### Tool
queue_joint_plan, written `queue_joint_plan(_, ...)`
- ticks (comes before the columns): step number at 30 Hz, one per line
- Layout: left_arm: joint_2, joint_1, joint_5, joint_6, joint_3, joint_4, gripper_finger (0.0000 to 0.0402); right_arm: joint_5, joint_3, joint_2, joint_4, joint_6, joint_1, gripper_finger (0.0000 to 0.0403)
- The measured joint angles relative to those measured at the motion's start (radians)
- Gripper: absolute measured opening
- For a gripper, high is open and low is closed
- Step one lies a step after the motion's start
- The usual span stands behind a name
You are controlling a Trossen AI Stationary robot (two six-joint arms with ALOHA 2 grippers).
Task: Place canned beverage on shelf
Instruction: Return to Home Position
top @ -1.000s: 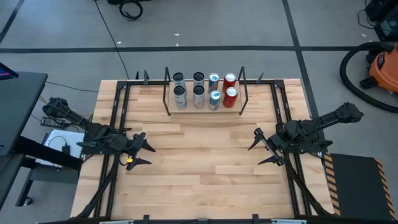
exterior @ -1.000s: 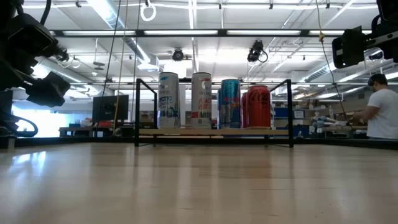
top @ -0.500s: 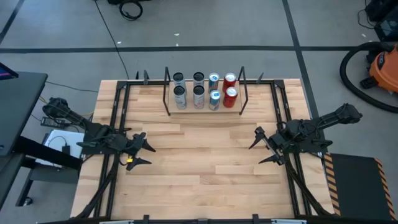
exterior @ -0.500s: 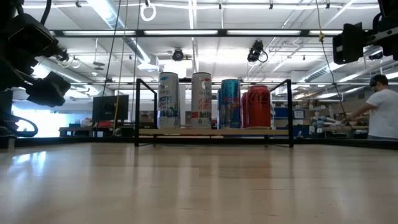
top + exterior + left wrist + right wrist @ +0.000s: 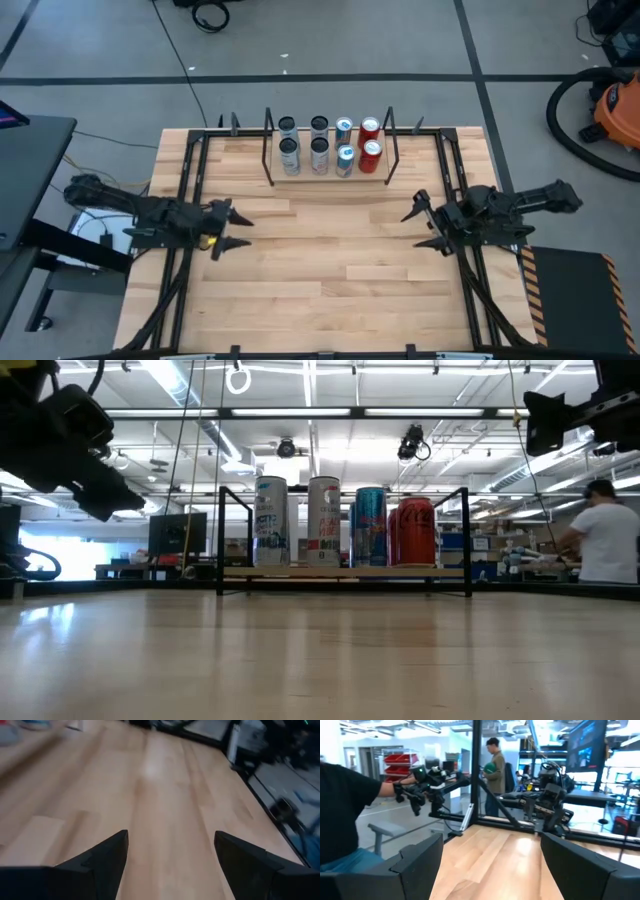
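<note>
**Eight cans shelved, both grippers spread and empty**

Your overhead camera shows what the table-level one hides: eight round-topped metal beverage cans stand in two rows of four on the low pale-wood shelf with black wire end frames. It sits at the far middle of the butcher-block wooden tabletop.

From table height you see only one row – a white-and-blue can, a white-and-pink can, a glossy blue can and a red can. All are upright and side by side between the frames.

The left gripper hovers by the table's left edge and the right gripper by its right edge, both well apart from the shelf.

Each wrist camera shows dark, wedge-shaped fingers held wide with nothing between them – bare planks on the left, the room and people on the right. A person in a white shirt stands beyond the table.
</note>
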Motion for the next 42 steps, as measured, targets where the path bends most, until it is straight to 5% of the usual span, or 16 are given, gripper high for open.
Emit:
queue_joint_plan(16, -0.209, 0.24, -0.001, 0.0, 0.0, 0.0, 0.0298, 0.0, 0.0, -0.018, -0.032, 0.0, -0.181, 0.0346)
queue_joint_plan(27, -0.285, 0.25, 0.004, 0.001, -0.065, 0.196, 0.0298, 0.0, 0.0, -0.082, -0.04, 0.0, -0.224, 0.0346)
queue_joint_plan(42, -0.283, 0.249, 0.004, 0.001, -0.066, 0.195, 0.0298, 0.0, 0.0, -0.126, -0.074, 0.0, -0.226, 0.0346)
